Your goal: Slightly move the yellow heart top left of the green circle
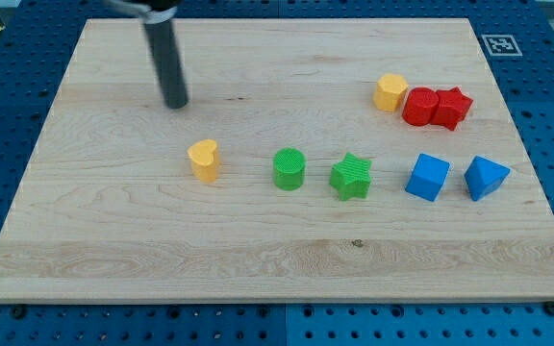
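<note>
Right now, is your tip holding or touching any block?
Nothing is held. My tip rests on bare board, apart from every block, up and to the view's left of the yellow heart.

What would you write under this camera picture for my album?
My tip stands up and left of the yellow heart, which sits left of the green circle on the wooden board.

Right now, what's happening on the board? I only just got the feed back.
My tip rests on the board toward the view's top left, touching no block. The yellow heart lies below it, slightly to the view's right, and stands level with the green circle, to that circle's left with a gap between them. Further right in the same row are a green star and two blue blocks. A yellow block and two red blocks cluster at the view's upper right. The heart is not yet above the circle.
</note>
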